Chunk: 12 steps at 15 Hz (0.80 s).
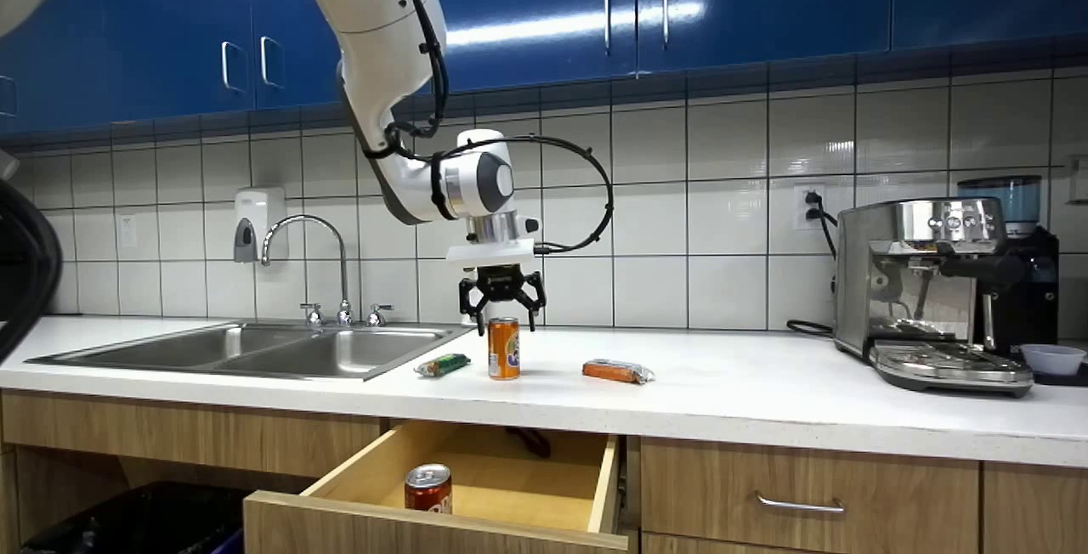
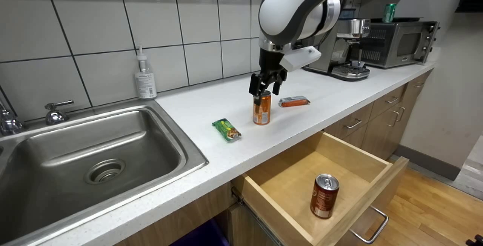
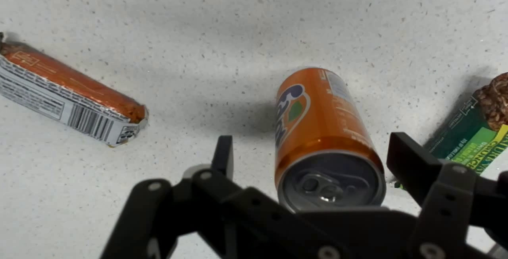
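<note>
The white arm [image 1: 378, 44] is bending over the counter [image 1: 731, 375], and its gripper [image 1: 507, 325] is pointing down with its fingers [image 3: 412, 163] spread wide. The orange can [image 1: 504, 354] is standing on the counter, its top showing between the fingertips. In the wrist view, the edges are cutting off the green bar [image 3: 462, 140] and the orange bar [image 3: 71, 96], and the gripper is hiding some of the can's rim.

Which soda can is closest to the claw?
The orange can, upright on the counter, its top between the fingers of the open claw in the wrist view. The dark red can stands in the drawer; the green can is atop the oven.
</note>
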### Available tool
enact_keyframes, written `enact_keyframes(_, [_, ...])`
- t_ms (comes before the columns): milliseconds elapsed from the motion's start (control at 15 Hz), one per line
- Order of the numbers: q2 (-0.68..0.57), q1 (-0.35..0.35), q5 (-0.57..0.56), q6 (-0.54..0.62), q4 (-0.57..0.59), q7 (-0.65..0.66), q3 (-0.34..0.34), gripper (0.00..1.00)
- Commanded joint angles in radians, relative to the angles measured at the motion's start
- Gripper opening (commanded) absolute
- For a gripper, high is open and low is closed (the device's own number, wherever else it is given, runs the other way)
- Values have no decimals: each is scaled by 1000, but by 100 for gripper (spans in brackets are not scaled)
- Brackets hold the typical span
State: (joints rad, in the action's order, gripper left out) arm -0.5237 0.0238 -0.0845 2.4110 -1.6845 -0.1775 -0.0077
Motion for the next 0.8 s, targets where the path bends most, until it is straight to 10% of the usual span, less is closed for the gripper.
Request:
enact_keyframes(0, [-39, 16, 19, -43, 73, -34, 23, 100])
enact_keyframes(600, [-57, 16, 21, -42, 87, -36, 31, 100])
enact_keyframes(667, [-55, 15, 19, -41, 85, -34, 29, 75])
enact_keyframes(733, [-54, 15, 18, -42, 84, -33, 29, 72])
